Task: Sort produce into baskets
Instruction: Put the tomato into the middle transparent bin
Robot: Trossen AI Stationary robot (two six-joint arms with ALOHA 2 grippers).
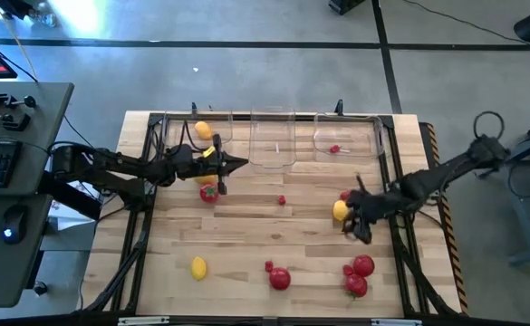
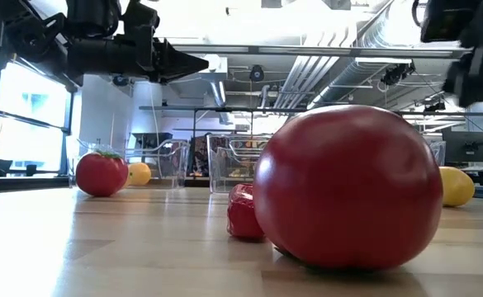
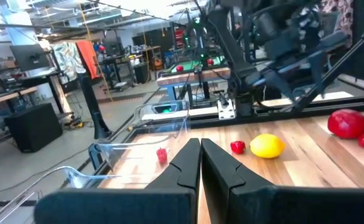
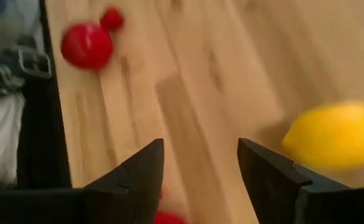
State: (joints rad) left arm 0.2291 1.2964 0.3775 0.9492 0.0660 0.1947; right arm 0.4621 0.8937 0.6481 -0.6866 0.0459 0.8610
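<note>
Table (image 1: pixel 246 235): pale wood, fruit scattered over the near half, three bins along the far edge.
Bins: left bin (image 1: pixel 212 120) holds one lemon (image 1: pixel 203 130); middle bin (image 1: pixel 272 145) looks empty; right bin (image 1: pixel 348 136) holds one small red berry (image 1: pixel 334 148).
Left gripper (image 1: pixel 240 163): jaws pressed together, empty, at the near rim of the left bin, a tomato (image 1: pixel 208 191) just near of it.
Right gripper (image 4: pixel 197 163): jaws apart, nothing between them, well above the right side of the table.
Nearby lemon (image 4: pixel 334 135): on the wood, just off to one side of the open jaws, not between them; in the high view it lies at the gripper's left (image 1: pixel 340 210).
Long axis: roughly crosswise in the wrist view.
Nearer arm: the right, by far.
Next move, as I judge it: move away from the lemon to the red fruit at the near right.
Other fruit: red ones near right (image 1: pixel 362 265), a lemon near left (image 1: pixel 198 268).
</note>
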